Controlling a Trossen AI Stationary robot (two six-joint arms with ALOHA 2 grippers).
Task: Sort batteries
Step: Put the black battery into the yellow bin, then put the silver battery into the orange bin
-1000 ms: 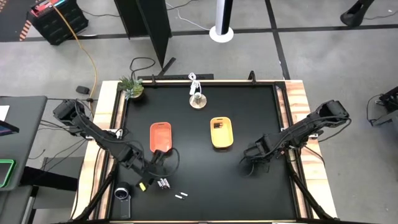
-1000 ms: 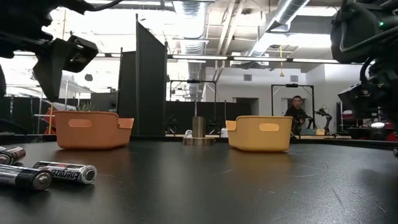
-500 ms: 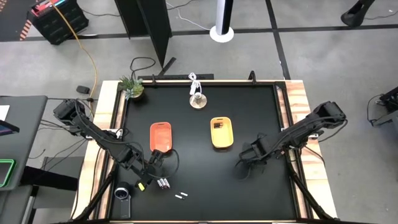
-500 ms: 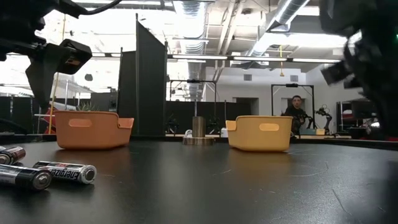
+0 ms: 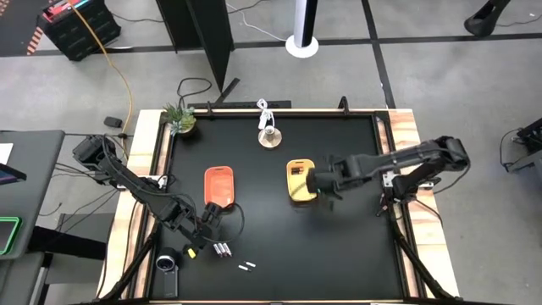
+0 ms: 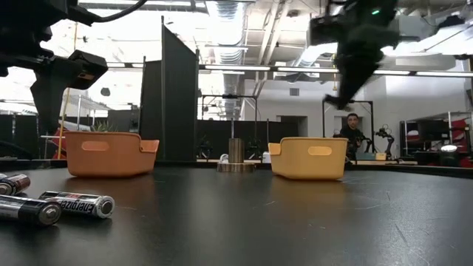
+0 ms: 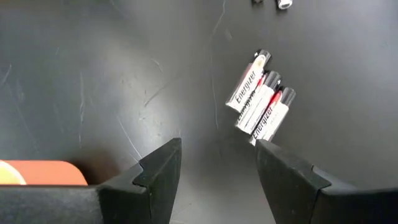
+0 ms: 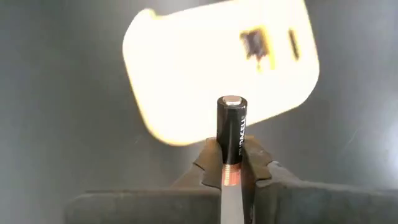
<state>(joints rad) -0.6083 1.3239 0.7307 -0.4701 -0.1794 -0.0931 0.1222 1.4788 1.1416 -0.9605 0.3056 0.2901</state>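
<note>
Three black-and-silver batteries (image 5: 223, 249) lie side by side on the table near its near-left corner, also in the left wrist view (image 7: 260, 106) and the low view (image 6: 76, 204). Two tiny whitish cells (image 5: 246, 267) lie just nearer. My left gripper (image 5: 208, 222) is open, hovering between the orange tray (image 5: 219, 185) and those batteries. My right gripper (image 5: 314, 180) is at the yellow tray's (image 5: 301, 180) right side, above it, shut on a black battery (image 8: 231, 127). The yellow tray holds something dark (image 5: 296, 170). My right gripper pinches the black battery between its two fingers (image 8: 209, 160), on the battery's copper-coloured end (image 8: 231, 176). The battery lies along the fingers, its black part and silver cap (image 8: 231, 99) sticking out past the fingertips. It is lifted clear, over the yellow tray (image 8: 186, 68).
A small potted plant (image 5: 178, 119) and a round metal stand (image 5: 269, 135) sit near the far edge. A round dark object (image 5: 167, 263) lies at the near-left corner. The table's right side beyond the yellow tray is bare black surface. A person (image 6: 352, 133) stands in the room behind.
My right arm has swung from the table's right near side toward the left and the far edge and risen, arriving over the yellow tray. The batteries on the table have stayed put.
</note>
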